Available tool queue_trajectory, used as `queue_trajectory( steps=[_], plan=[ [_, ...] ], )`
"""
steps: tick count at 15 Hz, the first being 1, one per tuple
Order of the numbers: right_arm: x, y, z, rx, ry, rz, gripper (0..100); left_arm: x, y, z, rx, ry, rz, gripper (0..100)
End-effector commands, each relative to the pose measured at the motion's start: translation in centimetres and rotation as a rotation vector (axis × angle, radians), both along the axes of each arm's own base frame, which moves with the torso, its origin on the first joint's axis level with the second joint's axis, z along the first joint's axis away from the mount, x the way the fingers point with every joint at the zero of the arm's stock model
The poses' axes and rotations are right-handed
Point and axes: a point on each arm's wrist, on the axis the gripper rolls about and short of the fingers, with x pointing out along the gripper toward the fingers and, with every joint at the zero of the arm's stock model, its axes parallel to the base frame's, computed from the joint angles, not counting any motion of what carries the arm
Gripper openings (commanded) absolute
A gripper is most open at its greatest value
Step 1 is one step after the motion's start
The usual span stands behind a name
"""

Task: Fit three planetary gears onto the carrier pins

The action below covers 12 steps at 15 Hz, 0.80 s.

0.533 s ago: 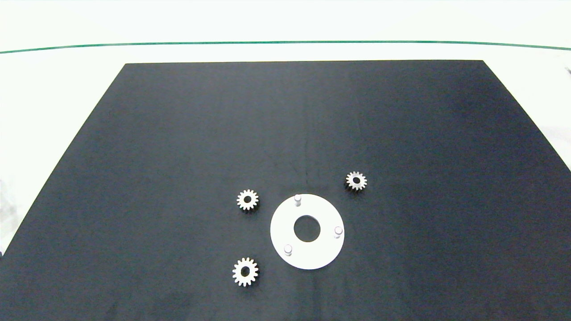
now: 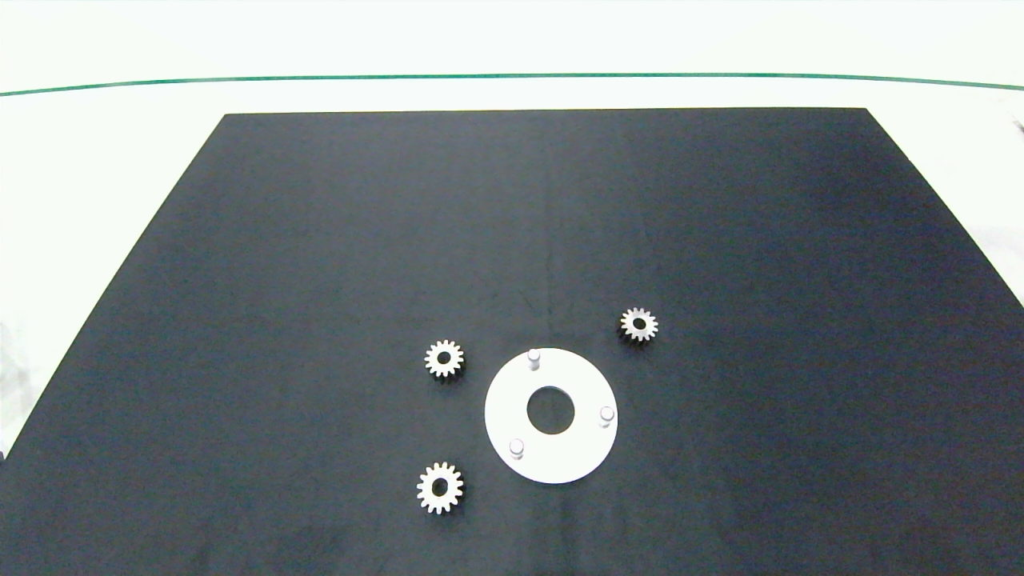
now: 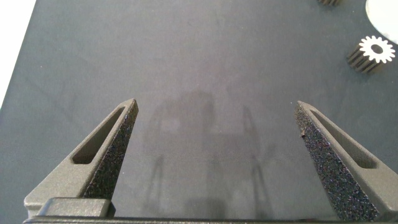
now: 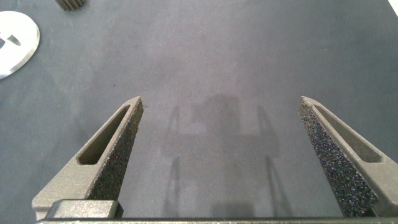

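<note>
Three small pale grey-white toothed planetary gears lie flat on the mat, none on a pin: one (image 2: 444, 358) just off the disc's far-left rim, one (image 2: 440, 487) off its near-left rim, one (image 2: 638, 324) off the far-right rim. All sit apart from the flat white ring-shaped disc (image 2: 552, 460), w/ a dark strip of mat between each. The three short white carrier pins (image 2: 534, 358) (image 2: 606, 414) (image 2: 517, 447) stand bare around the large centre hole.

Black matte mat (image 2: 320, 240) is wide open on all sides of the parts, esp. beyond them; it lies on a white tabletop (image 2: 112, 144) crossed by a thin green line (image 2: 512, 77).

Head view shows neither arm. Left wrist view: left gripper (image 3: 217, 149) fingers spread wide, nothing between them, bare mat under it; one gear (image 3: 373, 51) ahead and off to one side, well clear of the fingertips, disc edge just past it. Right wrist view: right gripper (image 4: 220, 146) also spread wide and empty over bare mat, w/ disc rim (image 4: 17, 38) and a gear's teeth (image 4: 72, 4) far ahead at the opposite side.
</note>
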Motion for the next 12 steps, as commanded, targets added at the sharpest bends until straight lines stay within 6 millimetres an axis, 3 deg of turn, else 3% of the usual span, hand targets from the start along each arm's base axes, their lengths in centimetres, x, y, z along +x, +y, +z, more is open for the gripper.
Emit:
queue_trajectory(
  steps=[1, 12],
  plan=[
    [0.01, 0.00, 0.00, 0.000, 0.001, 0.000, 100, 0.01, 0.00, 0.00, 0.001, 0.001, 0.000, 100],
    [0.01, 0.01, -0.03, -0.017, 0.005, 0.003, 100, 0.04, -0.01, 0.04, 0.019, 0.006, -0.008, 100]
  ],
)
